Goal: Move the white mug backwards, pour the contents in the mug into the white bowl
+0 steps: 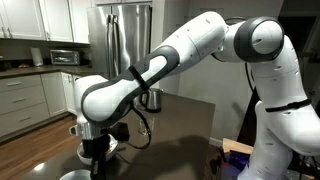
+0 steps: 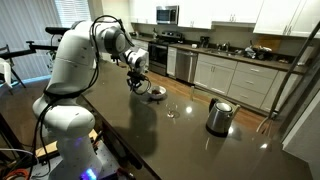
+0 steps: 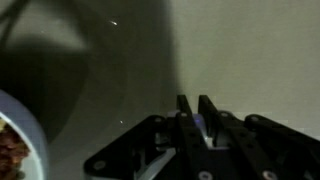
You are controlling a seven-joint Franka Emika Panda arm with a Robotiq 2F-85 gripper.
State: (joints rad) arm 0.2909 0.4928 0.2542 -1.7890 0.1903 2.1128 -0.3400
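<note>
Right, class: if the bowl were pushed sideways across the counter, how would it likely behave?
The bowl looks wide and shallow, so it would probably slide rather than tip. The dark counter is glossy with reflections, so the bowl may slip easily. The brown bits lie loose inside and could shift under a sharp push.

No text, label, brand, number or sign can be read in any of the views.
</note>
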